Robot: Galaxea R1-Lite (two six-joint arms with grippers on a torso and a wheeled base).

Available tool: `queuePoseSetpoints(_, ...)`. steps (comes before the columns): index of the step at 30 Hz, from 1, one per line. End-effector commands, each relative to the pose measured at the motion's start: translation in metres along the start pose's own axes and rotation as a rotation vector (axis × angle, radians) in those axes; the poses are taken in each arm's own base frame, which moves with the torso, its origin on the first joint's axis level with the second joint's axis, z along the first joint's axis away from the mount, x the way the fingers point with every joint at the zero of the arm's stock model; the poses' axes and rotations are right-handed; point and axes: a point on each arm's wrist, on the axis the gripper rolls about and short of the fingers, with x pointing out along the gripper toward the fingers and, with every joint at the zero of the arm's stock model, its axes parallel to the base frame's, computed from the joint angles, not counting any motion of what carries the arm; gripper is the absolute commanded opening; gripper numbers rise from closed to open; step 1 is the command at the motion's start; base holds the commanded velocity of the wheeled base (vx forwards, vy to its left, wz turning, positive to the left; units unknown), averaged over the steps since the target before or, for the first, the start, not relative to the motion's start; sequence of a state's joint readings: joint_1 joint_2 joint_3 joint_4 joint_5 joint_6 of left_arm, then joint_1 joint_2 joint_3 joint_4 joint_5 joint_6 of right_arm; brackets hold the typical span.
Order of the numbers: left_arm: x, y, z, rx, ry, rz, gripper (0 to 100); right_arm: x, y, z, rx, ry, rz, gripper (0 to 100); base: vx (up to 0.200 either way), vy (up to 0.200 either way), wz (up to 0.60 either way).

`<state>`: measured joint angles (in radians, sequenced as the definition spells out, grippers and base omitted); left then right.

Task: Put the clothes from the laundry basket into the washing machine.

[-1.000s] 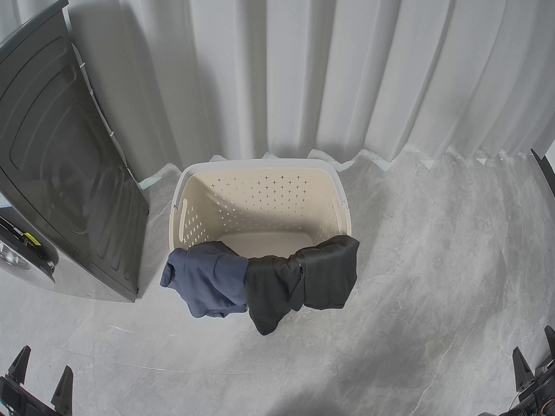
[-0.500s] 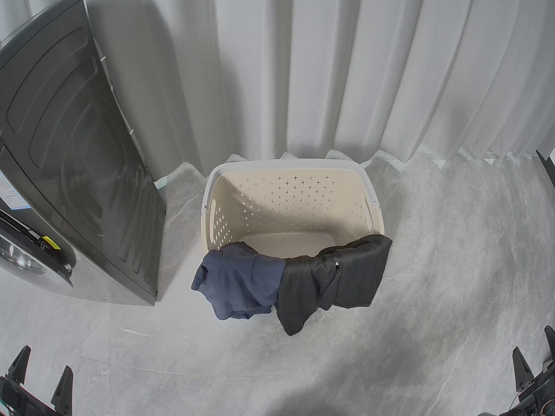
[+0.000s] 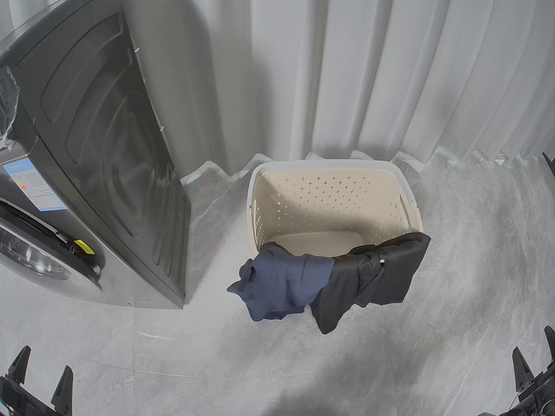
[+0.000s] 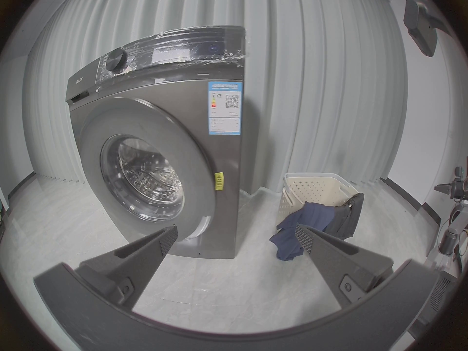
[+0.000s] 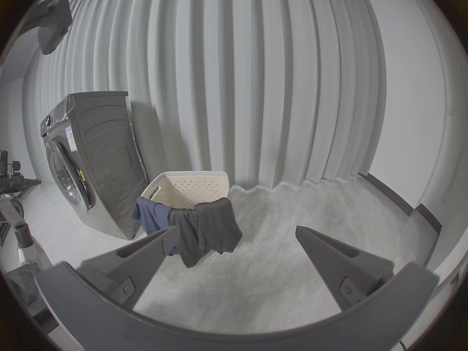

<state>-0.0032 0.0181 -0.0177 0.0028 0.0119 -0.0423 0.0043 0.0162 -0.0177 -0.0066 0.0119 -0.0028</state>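
Head view: The laundry basket (image 3: 332, 164) is standing upright on the grey marbled floor (image 3: 439, 319), opening upward, with its long axis running left to right. A blue garment (image 3: 283, 284) and a dark garment (image 3: 370, 278) are hanging side by side over its near rim, trailing down outside; the basket bottom is showing bare. The washing machine (image 3: 98, 163) is standing to the basket's left, against a white curtain (image 3: 347, 59). The left gripper (image 3: 41, 371) and right gripper (image 3: 533, 348) are sitting low and well apart from the basket.

Left wrist view: The left gripper (image 4: 235, 231) is holding nothing, fingers spread wide. The machine's round glass door (image 4: 144, 179) is facing it.

Right wrist view: The right gripper (image 5: 235, 230) is likewise spread and holding nothing, pointing toward the basket's near side.
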Motion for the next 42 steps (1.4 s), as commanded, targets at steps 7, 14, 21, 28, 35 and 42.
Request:
queuePoseSetpoints(7,0.0001,0.0002,-0.0044,-0.001,0.001,0.001,100,0.0000,0.0000,-0.0052,0.000,0.000,0.001,100,0.000,0.000,0.00)
queuePoseSetpoints(14,0.0001,0.0002,-0.0044,-0.001,0.001,0.001,100,0.0000,0.0000,-0.0052,0.000,0.000,0.001,100,-0.171,0.000,0.00)
queuePoseSetpoints(21,0.0001,0.0002,-0.0044,-0.001,0.001,0.001,100,0.0000,0.0000,-0.0052,0.000,0.000,0.001,100,-0.086,0.000,0.00)
queuePoseSetpoints(28,0.0001,0.0002,-0.0044,-0.001,0.001,0.001,100,0.0000,0.0000,-0.0052,0.000,0.000,0.001,100,0.000,0.000,0.00)
queuePoseSetpoints(35,0.0001,0.0002,-0.0044,-0.001,0.001,0.001,100,0.0000,0.0000,-0.0052,0.000,0.000,0.001,100,0.000,0.171,0.00)
queuePoseSetpoints(42,0.0001,0.0002,-0.0044,-0.001,0.001,0.001,100,0.0000,0.0000,-0.0052,0.000,0.000,0.001,100,0.000,0.200,0.00)
